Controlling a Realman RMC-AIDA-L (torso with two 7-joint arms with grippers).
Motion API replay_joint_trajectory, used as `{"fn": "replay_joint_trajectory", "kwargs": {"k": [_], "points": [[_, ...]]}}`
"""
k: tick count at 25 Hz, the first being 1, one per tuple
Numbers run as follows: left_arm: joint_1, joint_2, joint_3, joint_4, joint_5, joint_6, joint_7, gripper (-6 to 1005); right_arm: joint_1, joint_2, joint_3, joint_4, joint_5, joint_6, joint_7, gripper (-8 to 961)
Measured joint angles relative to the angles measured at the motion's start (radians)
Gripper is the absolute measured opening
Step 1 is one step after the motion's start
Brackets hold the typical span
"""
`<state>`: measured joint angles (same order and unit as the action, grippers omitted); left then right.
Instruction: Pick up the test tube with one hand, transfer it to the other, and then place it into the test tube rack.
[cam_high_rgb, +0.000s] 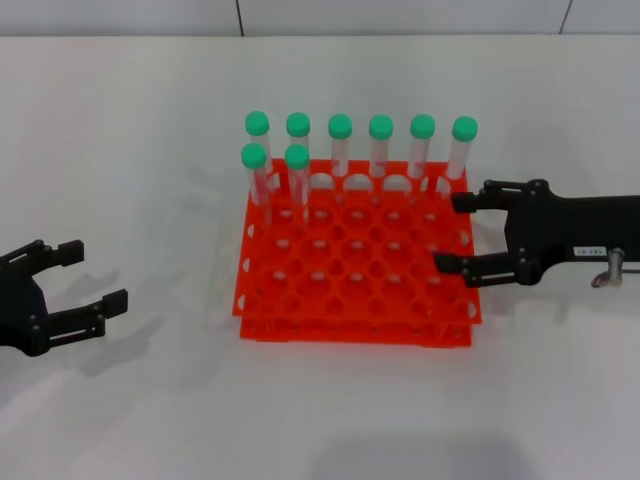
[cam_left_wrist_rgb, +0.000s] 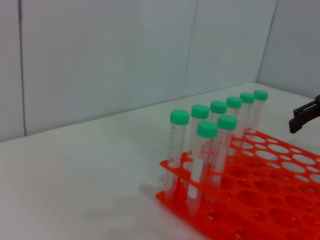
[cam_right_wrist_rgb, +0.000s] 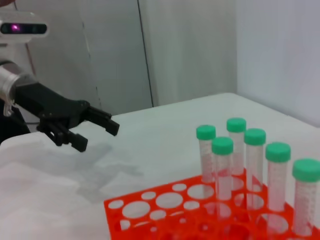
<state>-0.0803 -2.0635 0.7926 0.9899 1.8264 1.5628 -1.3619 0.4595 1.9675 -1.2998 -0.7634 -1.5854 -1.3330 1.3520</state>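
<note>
The left gripper (cam_high_rgb: 85, 280) waits open and empty beside the rack (cam_high_rgb: 356, 290). The right gripper (cam_high_rgb: 455, 232), open and empty too, hangs at the rack's right edge. Eight tubes (cam_high_rgb: 340, 150) stand at the back. They look light and slippery; grab just under the cap.

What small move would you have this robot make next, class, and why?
Probably retreat the right gripper from the test tube rack: its fingers are open and empty over the rack's right edge, eight green-capped tubes stand upright in holes, and the left gripper waits open, apart.
</note>
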Motion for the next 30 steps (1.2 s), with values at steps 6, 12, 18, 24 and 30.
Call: {"fn": "replay_joint_trajectory", "kwargs": {"k": [6,12,18,24,30], "points": [[-0.021,0.011,-0.001,0.000,0.005,0.026,-0.007,893,-0.015,-0.001,0.012,0.003,-0.016,-0.001,-0.010,839],[-0.043,0.011,-0.002,0.001,0.027,0.027,-0.024,893,-0.016,-0.003,0.034,0.022,-0.019,0.003,-0.019,838],[-0.061,0.015,-0.002,0.001,0.044,0.045,-0.030,893,-0.013,-0.008,0.038,0.026,-0.045,-0.004,-0.017,836],[-0.095,0.018,0.001,0.001,0.095,0.070,-0.057,893,-0.002,-0.011,0.037,0.026,-0.071,-0.012,-0.015,834],[-0.123,0.020,0.003,-0.011,0.126,0.093,-0.070,893,0.005,-0.014,0.035,0.026,-0.074,-0.013,-0.013,832]]}}
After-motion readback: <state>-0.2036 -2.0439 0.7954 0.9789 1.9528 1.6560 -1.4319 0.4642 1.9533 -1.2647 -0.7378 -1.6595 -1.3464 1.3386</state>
